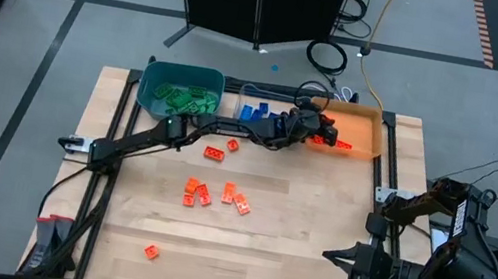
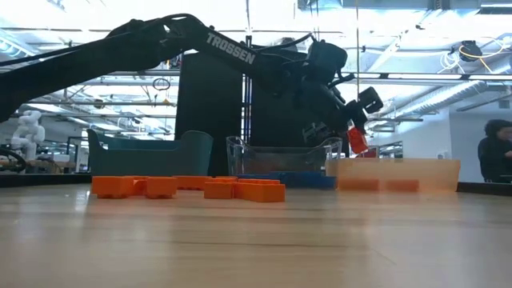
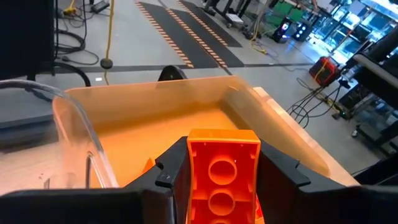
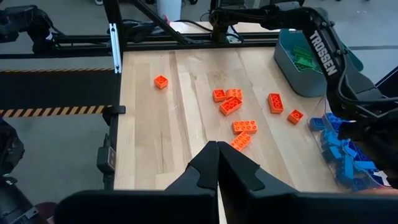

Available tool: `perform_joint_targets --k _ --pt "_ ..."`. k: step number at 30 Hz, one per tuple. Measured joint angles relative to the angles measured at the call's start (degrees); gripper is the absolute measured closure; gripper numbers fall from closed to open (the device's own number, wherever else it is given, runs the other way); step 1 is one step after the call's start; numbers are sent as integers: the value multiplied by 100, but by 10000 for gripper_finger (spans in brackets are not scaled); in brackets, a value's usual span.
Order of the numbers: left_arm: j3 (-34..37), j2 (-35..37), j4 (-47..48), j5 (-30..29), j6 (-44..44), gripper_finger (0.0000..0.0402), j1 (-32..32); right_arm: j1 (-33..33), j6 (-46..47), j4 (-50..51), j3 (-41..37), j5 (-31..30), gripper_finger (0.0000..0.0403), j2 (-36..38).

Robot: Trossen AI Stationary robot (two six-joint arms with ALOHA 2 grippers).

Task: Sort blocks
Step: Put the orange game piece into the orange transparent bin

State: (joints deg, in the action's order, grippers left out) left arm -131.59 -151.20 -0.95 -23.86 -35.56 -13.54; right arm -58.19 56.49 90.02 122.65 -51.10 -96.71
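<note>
My left gripper point(image 1: 320, 129) reaches across the table and is shut on an orange-red block point(image 3: 222, 177), just above the near-left corner of the orange bin point(image 1: 369, 127). In the low view the block point(image 2: 358, 141) hangs above the bin's rim point(image 2: 400, 165). A few orange-red blocks point(image 1: 337, 144) lie in that bin. Green blocks point(image 1: 180, 98) lie in the teal bin point(image 1: 161, 72), and blue blocks point(image 1: 255, 115) lie in the clear bin. Several orange-red blocks point(image 1: 215, 195) lie loose on the table. My right gripper point(image 4: 217, 149) is shut and empty at the table's right near side. My left gripper pinches the orange-red block between its two fingers, one finger point(image 3: 171, 171) on each long side point(image 3: 193, 180). The block's hollow underside faces the wrist camera. The fingers slant down toward the table's right. The block is lifted clear, tilted, above the orange bin.
The three bins stand in a row along the far edge: teal, clear point(image 2: 280, 156), orange. Loose orange-red blocks lie mid-table point(image 1: 216, 154) and one lies near the left front point(image 1: 151, 252). A person point(image 2: 494, 148) shows in the room beyond.
</note>
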Motion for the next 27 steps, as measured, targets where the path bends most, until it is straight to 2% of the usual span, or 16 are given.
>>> perform_joint_targets --k 13,20,27 --pt "0 0 -40 -9 192 265 0 0 -17 0 0 -3 403 0" --pt "0 2 -49 -22 200 153 0 0 -20 0 0 -3 403 0" --pt "2 2 -233 -15 176 133 0 -4 -20 0 0 -3 403 0"
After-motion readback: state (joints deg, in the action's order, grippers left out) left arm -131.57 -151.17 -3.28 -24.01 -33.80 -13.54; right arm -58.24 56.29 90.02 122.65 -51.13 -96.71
